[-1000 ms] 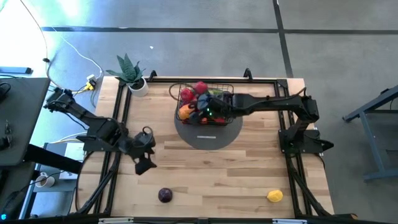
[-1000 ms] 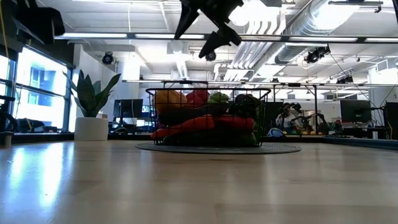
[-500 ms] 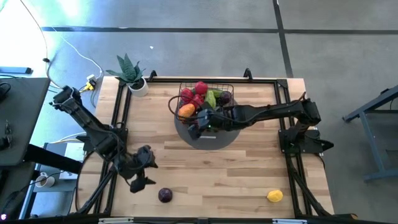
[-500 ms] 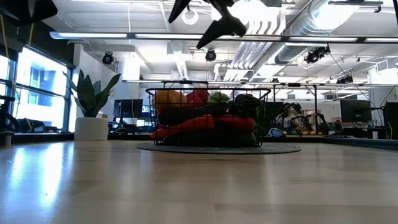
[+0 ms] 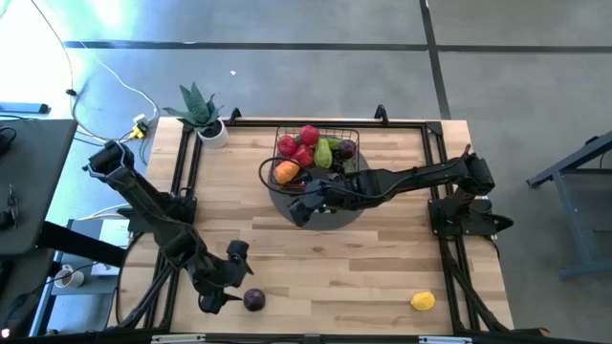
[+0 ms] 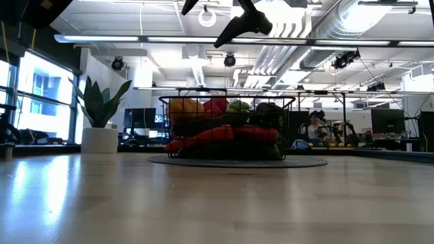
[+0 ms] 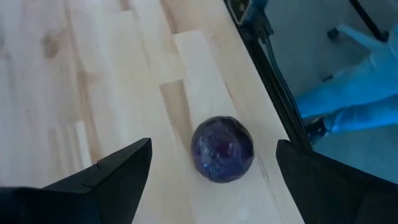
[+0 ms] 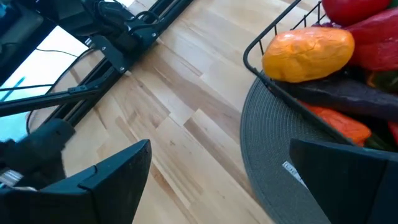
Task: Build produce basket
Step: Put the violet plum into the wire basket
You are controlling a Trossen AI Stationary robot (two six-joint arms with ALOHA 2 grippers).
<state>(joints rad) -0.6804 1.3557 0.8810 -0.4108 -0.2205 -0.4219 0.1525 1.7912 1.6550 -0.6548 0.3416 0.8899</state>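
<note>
Hovering open beside purple fruit [image 5: 253, 300], left hand [image 5: 223, 278], right hand [image 5: 304, 199] open beside basket [image 5: 354, 134]

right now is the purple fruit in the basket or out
Out: the purple fruit lies on the table, apart from the basket.

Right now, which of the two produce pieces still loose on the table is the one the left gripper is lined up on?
The dark purple round piece near the table's front edge: the open left gripper hovers beside it. The yellow piece lies far off, toward the right arm's side.
</note>
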